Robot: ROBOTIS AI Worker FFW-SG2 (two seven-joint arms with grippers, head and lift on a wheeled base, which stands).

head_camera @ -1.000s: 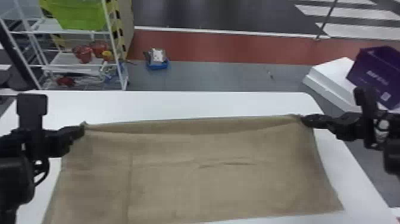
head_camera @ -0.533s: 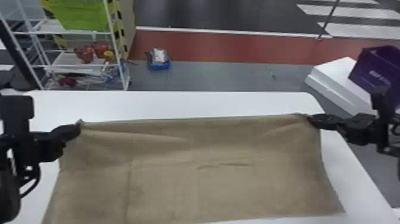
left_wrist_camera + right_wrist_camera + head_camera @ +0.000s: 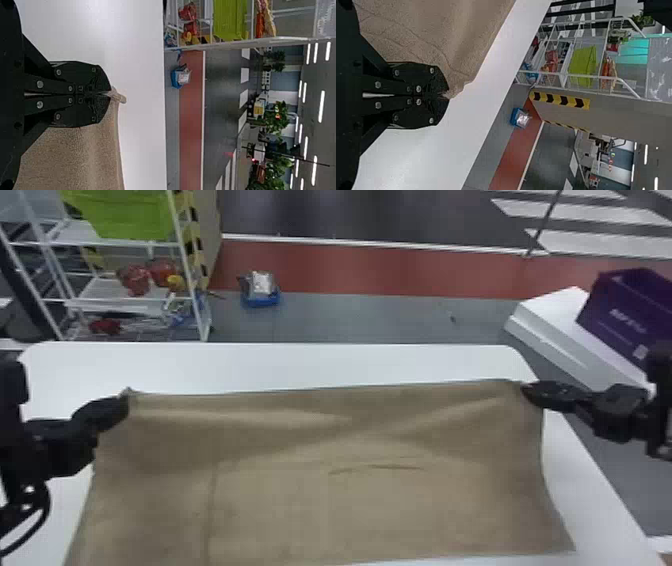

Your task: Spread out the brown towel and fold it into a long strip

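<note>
Crossing the bench (image 3: 310, 365), the brown towel (image 3: 320, 500) looks pulled wider than a second ago, long axis running along the bench's far edge; left gripper (image 3: 122, 405) and right gripper (image 3: 528, 392) each pinch one of its far corners.

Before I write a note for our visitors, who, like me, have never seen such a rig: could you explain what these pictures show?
This is a robot with two black arms, each ending in a gripper with two flat fingers. One camera looks forward and down from its head; the others sit on its wrists, and their pictures are turned on their side. A brown towel is spread wide over a white table, with some creases. The left gripper is closed on one far corner and the right gripper on the other. Beyond the table stands a white rack holding a green bin.
</note>
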